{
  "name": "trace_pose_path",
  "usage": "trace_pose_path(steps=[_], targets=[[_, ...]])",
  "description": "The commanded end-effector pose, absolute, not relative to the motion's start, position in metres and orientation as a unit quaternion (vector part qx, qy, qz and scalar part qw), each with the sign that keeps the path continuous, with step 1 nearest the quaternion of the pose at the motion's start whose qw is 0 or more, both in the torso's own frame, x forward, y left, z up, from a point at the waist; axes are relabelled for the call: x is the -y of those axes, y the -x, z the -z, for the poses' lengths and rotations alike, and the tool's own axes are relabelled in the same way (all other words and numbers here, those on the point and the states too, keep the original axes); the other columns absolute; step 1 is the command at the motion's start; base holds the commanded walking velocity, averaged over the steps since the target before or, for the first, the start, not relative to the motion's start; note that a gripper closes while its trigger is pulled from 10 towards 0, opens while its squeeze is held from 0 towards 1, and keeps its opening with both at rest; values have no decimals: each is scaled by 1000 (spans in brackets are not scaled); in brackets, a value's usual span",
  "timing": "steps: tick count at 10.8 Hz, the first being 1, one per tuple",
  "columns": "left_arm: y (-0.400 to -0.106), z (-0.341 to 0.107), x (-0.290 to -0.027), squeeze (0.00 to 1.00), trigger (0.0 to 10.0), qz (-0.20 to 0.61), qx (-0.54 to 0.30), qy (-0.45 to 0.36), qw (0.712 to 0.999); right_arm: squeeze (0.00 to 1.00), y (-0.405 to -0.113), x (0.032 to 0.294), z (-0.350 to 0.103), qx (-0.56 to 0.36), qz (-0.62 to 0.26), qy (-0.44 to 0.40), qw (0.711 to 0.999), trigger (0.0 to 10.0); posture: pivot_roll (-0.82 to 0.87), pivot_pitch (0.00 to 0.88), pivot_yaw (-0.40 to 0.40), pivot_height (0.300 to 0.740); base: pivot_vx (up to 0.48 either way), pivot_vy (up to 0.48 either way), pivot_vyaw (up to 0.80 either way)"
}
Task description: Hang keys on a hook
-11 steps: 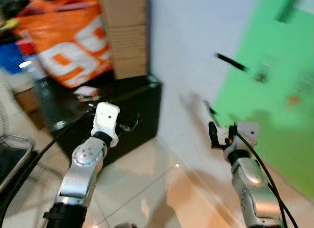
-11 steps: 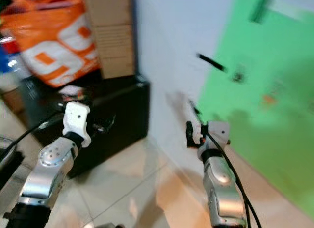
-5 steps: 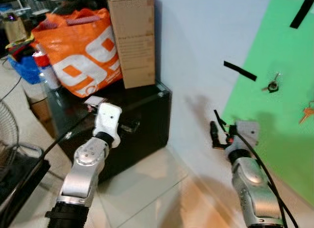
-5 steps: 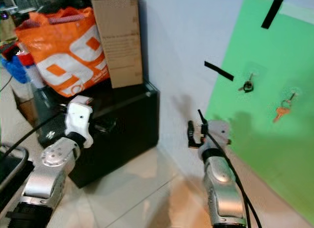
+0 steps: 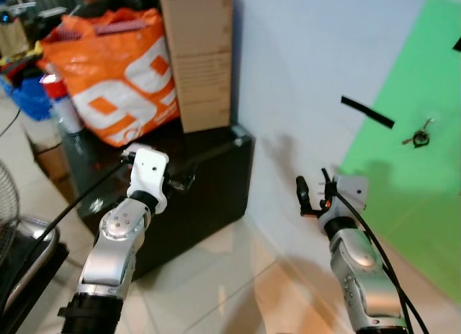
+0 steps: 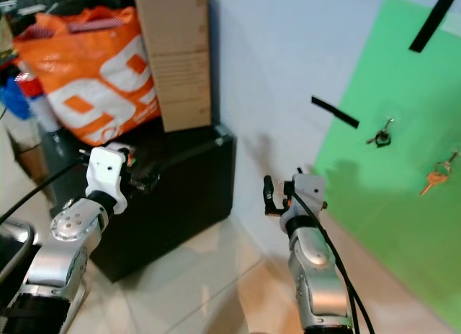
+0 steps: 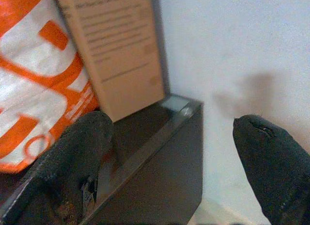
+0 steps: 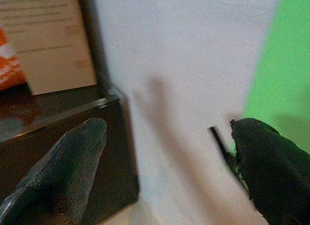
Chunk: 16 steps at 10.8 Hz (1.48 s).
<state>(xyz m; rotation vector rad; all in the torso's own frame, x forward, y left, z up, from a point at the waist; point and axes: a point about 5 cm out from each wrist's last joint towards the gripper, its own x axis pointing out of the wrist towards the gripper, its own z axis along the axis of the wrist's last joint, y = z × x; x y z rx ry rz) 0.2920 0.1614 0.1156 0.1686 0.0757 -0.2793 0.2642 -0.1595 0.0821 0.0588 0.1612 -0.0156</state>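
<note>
A green sheet point(image 6: 403, 204) covers the wall on the right. On it a dark key point(image 6: 379, 137) and an orange key point(image 6: 434, 177) hang from small hooks. My right gripper point(image 6: 274, 197) is raised in front of the white wall, left of and below the keys, well apart from them. In the right wrist view its fingers point(image 8: 58, 171) stand open with nothing between them. My left gripper point(image 5: 178, 181) is held over the black box point(image 5: 216, 183); its fingers point(image 7: 72, 167) are open and hold nothing.
On the black box stand a tall cardboard carton point(image 5: 198, 60) and an orange bag point(image 5: 115, 75). Black tape strips point(image 6: 335, 111) mark the wall by the green sheet. Tiled floor point(image 5: 216, 283) lies between my arms. Clutter and a dark object sit at the far left.
The camera has swung left, so the green sheet and keys sit further right in the picture. The blur of one second ago is gone. Both arms keep their raised pose.
</note>
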Motion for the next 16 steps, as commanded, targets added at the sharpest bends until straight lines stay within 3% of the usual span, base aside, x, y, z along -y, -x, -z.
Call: trace_pose_path(steps=[1,13,16], targets=[[-292,-116,-158,0,10000,141,-34,-82,986,1000,-266,166,-84,-77,15,-23,997,10000,-72,0,-6,740,364,0,0],[-281,-113,-171,0,10000,136,-44,-101,985,1000,-259,158,-76,-95,-21,-25,995,10000,-42,0,-4,740,342,0,0],[-284,-113,-167,0,10000,143,-45,-102,983,1000,-258,159,-76,-95,-18,-25,995,10000,-56,0,8,740,344,0,490]])
